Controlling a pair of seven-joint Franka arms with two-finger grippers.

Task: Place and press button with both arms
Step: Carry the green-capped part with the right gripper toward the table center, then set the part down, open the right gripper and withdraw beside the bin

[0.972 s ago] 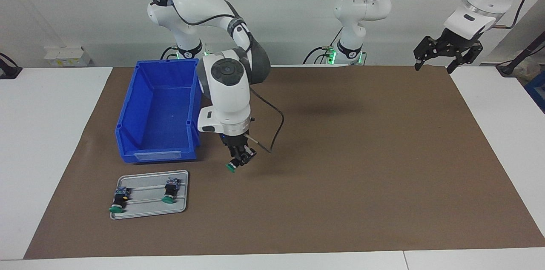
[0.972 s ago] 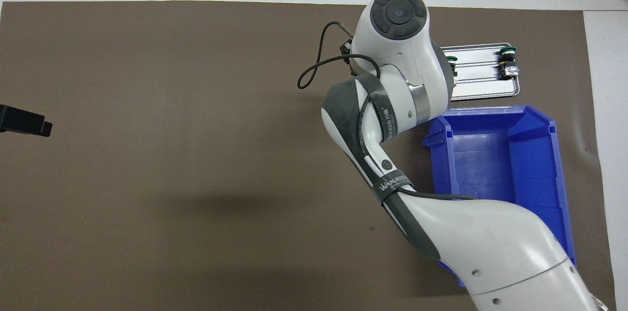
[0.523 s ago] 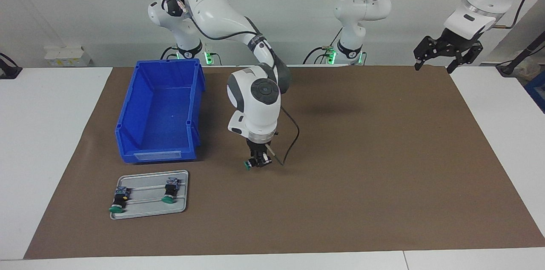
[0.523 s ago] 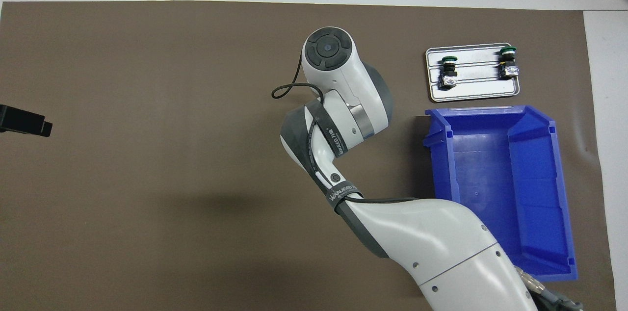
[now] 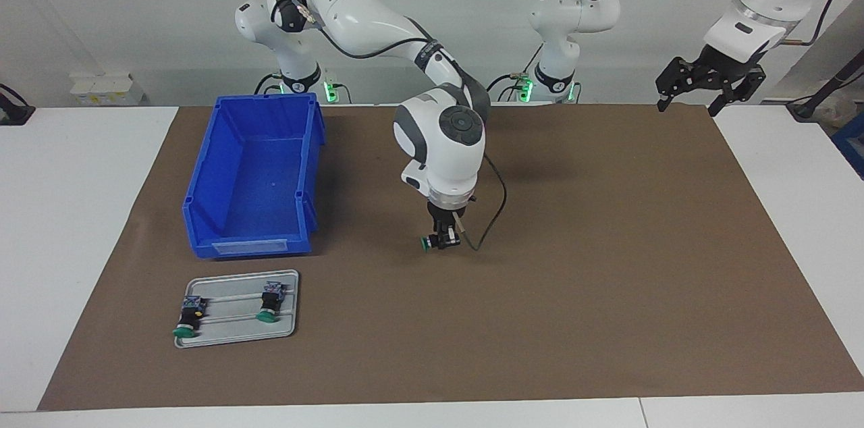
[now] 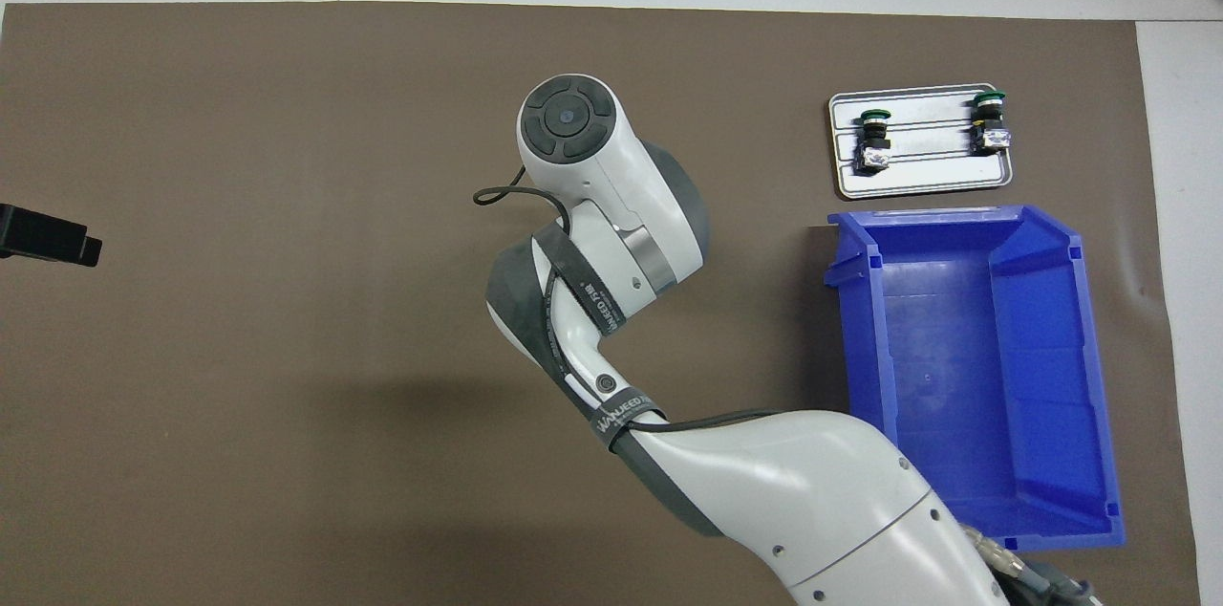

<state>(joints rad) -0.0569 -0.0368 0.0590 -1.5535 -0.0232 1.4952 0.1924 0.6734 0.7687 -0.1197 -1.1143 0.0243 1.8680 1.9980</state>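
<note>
The right gripper (image 5: 442,241) is clamped on a green-capped button (image 5: 432,243), carried low over the brown mat (image 5: 607,246) mid-table, its long axis lying sideways with the cap pointing toward the blue bin (image 5: 253,175). The left gripper (image 5: 709,80) waits, spread open and empty, high over its own end of the table, well apart. Two more buttons lie on the metal tray (image 5: 236,330).

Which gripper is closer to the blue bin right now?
Right. The right gripper, shut on a green button, is over the mat beside the blue bin. The left gripper waits, open, up over the mat's corner at the left arm's end.
</note>
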